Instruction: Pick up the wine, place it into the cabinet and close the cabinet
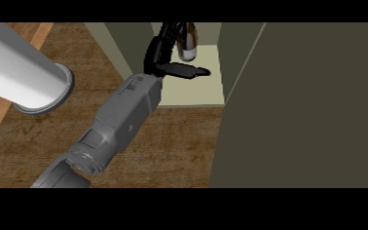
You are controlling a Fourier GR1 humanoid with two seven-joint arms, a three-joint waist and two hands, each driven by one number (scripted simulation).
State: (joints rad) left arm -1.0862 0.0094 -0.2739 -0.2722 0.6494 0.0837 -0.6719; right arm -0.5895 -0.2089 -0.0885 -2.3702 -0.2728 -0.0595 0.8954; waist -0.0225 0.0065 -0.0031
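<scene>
The wine bottle [188, 41] is dark with a pale end and sits inside the open cabinet, over its pale shelf [194, 85]. My left hand [164, 53] reaches into the cabinet on a grey forearm coming from the lower left. Its fingers [171, 31] run straight up along the bottle's left side. The thumb [188, 71] sticks out to the right just below the bottle, apart from it. The hand is open. The bottle's upper part is cut off by the view's top. My right hand does not show.
The cabinet's open door [295, 107] fills the right side as a large dark olive panel. A tall white cylinder [28, 75] with a rimmed base stands on the wooden counter [173, 146] at the left, close to my forearm.
</scene>
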